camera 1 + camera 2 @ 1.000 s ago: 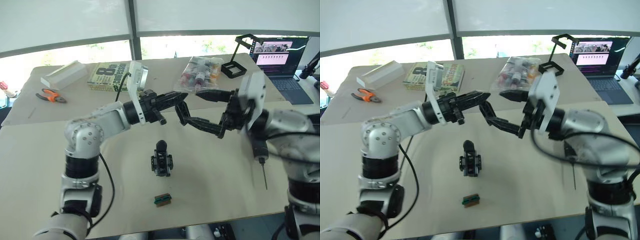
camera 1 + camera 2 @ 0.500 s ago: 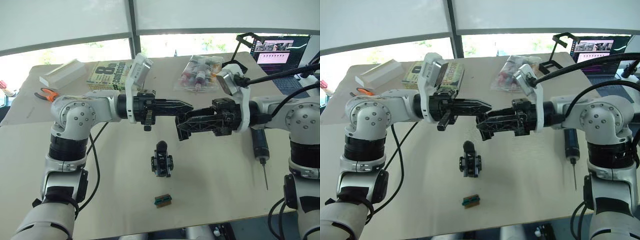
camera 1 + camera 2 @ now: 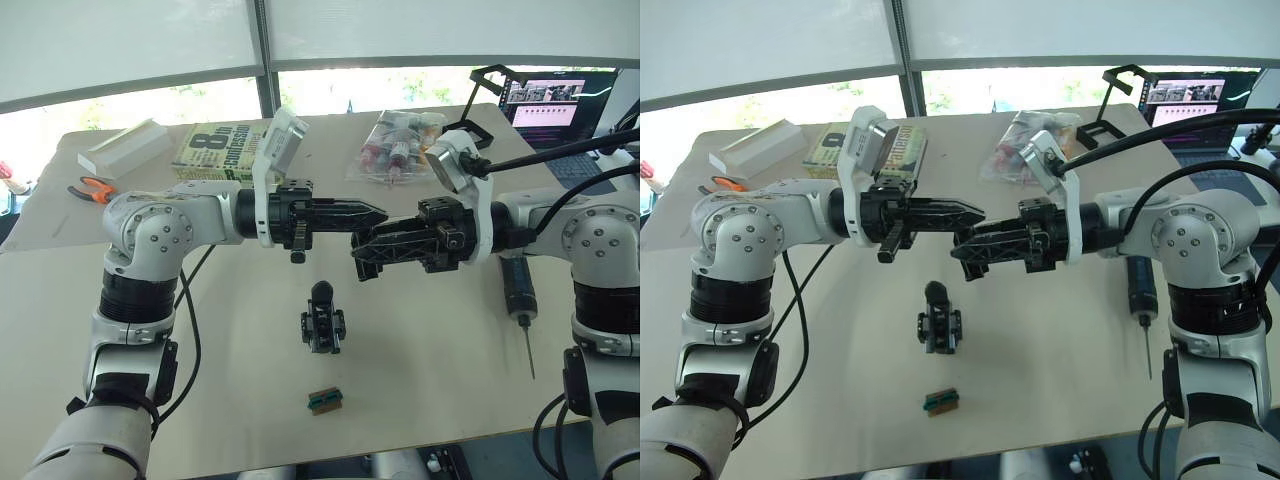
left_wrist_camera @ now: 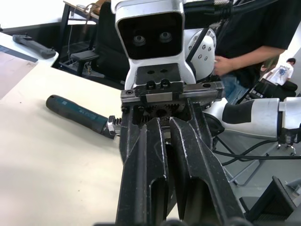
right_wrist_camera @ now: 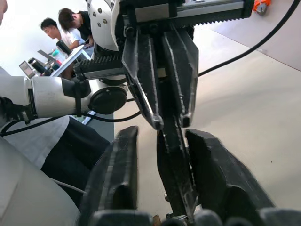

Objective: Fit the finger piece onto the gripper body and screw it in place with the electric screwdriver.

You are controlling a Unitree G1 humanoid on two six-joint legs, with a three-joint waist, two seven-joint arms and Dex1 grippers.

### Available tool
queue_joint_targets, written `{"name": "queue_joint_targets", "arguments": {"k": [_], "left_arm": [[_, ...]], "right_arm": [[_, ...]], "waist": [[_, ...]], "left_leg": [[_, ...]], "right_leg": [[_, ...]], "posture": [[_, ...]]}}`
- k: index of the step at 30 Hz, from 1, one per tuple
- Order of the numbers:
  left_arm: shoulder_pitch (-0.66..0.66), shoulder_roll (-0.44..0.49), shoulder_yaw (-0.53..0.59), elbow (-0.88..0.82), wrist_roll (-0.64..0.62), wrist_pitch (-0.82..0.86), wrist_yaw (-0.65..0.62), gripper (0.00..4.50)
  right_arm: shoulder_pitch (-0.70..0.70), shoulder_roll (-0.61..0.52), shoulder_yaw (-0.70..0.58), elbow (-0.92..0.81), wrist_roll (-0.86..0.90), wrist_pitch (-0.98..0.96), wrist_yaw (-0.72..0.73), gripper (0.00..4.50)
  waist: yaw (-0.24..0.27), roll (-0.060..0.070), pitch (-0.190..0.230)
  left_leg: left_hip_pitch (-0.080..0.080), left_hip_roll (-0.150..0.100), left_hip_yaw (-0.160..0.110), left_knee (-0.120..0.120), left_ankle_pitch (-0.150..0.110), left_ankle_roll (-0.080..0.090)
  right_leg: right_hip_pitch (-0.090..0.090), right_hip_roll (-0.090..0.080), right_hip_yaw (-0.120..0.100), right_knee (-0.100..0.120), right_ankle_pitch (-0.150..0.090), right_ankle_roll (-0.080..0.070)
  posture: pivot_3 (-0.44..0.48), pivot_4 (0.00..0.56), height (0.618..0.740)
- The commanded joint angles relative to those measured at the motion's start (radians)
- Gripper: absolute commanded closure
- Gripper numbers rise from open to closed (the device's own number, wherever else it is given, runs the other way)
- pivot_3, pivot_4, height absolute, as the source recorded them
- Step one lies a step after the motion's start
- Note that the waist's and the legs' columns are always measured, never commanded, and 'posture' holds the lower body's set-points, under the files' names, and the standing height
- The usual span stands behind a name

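My left gripper [image 3: 378, 213] is shut on the finger piece [image 5: 176, 169], a slim black wedge that sticks out past its tips. My right gripper [image 3: 362, 248] meets it tip to tip in the air above the table's middle. In the right wrist view its fingers [image 5: 115, 179] stand on either side of the finger piece, with a gap showing on one side. Below them the gripper body [image 3: 323, 320] stands on the table with its one finger pointing up. The electric screwdriver [image 3: 518, 290] lies on the table at the right, bit toward me.
A small green-and-brown block [image 3: 326, 400] lies near the front edge. At the back are a book [image 3: 222, 152], orange pliers [image 3: 100, 190], a white box [image 3: 127, 147], a bag of bottles [image 3: 400, 143], a black stand [image 3: 470, 135] and a laptop [image 3: 560, 115]. People sit beyond the table.
Both arms have swung level, so the grippers now point at each other. My right gripper, wide open a second ago, has narrowed around the finger piece. The left gripper stayed shut.
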Motion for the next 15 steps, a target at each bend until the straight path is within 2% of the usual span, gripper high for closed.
{"name": "queue_joint_targets", "arguments": {"k": [1,5,8,11,13,15], "left_arm": [[-0.004,-0.002,0.022,-0.028,0.001,-0.019,-0.006,4.5],[-0.001,0.004,0.013,-0.027,0.023,-0.023,-0.01,4.5],[0.009,0.033,0.005,-0.032,0.059,-0.058,-0.047,4.5],[0.046,0.123,-0.025,-0.085,0.119,-0.159,-0.205,3.33],[0.075,0.202,-0.032,-0.115,0.148,-0.215,-0.314,2.39],[0.147,0.312,-0.051,-0.155,0.26,-0.359,-0.419,1.42]], "right_arm": [[-0.027,0.002,-0.019,-0.028,0.008,-0.019,0.023,4.08],[-0.014,-0.009,-0.007,-0.054,-0.025,-0.068,0.061,4.15],[0.02,-0.01,0.017,-0.092,-0.11,-0.213,0.138,4.15],[0.065,0.025,0.012,-0.116,-0.164,-0.377,0.218,4.15],[0.096,0.047,0.017,-0.135,-0.198,-0.473,0.267,4.15],[0.132,0.066,0.033,-0.16,-0.223,-0.545,0.307,4.15]], "waist": [[-0.001,0.0,0.0],[-0.001,0.0,0.0],[-0.001,0.0,0.0],[-0.008,0.0,0.0],[-0.015,0.0,0.0],[-0.02,0.0,0.0]], "left_leg": [[0.0,0.0,0.0,0.0,0.0,0.0],[-0.001,0.0,0.0,0.0,0.0,0.0],[-0.001,0.0,0.0,0.001,0.0,0.0],[-0.001,0.0,0.001,0.0,0.0,0.0],[-0.001,0.0,0.001,-0.001,0.0,0.0],[0.0,0.0,0.002,-0.001,0.0,0.0]], "right_leg": [[0.0,0.0,0.0,0.0,0.0,0.0],[-0.001,0.0,0.0,0.0,0.0,0.0],[-0.001,0.0,0.0,0.0,0.0,0.0],[-0.001,0.0,0.0,0.0,0.0,0.0],[-0.002,0.0,0.0,0.0,0.0,0.0],[-0.003,0.0,-0.001,0.001,0.0,0.0]], "posture": [[0.0,0.15,0.74],[0.0,0.15,0.74],[0.0,0.15,0.74],[0.0,0.15,0.74],[0.0,0.15,0.74],[0.0,0.15,0.74]]}}
